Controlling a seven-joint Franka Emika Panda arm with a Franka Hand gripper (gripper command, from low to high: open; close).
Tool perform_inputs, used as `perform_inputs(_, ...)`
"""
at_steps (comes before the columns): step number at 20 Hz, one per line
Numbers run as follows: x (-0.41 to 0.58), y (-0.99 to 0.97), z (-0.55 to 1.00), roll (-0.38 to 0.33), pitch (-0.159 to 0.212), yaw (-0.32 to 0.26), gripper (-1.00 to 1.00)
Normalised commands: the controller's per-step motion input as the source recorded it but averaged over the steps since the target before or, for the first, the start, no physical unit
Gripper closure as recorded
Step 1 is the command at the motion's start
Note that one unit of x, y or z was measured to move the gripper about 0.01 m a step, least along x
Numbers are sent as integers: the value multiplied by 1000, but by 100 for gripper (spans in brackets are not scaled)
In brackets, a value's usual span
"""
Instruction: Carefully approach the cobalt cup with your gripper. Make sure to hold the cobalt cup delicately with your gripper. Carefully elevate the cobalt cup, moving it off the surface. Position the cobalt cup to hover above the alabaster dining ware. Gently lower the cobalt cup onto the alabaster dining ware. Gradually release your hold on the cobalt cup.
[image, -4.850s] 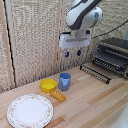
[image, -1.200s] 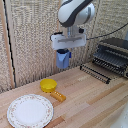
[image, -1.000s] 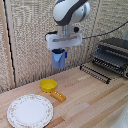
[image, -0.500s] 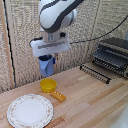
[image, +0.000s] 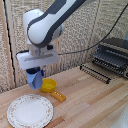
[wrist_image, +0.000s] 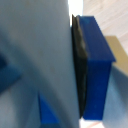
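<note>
Blue cup, white speckle-rimmed plate, yellow bowl with an orange object beside it.

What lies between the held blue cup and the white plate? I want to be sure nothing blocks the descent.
Nothing: in the exterior view only air and bare wooden table separate the cobalt cup, shut in the gripper, from the plate.

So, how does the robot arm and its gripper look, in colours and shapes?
The arm is white and glossy, with rounded, bulky segments and grey joints. A thin dark cable runs from it toward the exterior view's right. The gripper has a flat white block as body. In the wrist view, one finger is a cobalt-blue block with a dark pad.
</note>
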Motion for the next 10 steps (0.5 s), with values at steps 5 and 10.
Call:
perform_inputs(5, 73, 475, -376, -4, 0, 27, 100)
perform_inputs(10, 36, 306, -375, -4, 12, 34, 100)
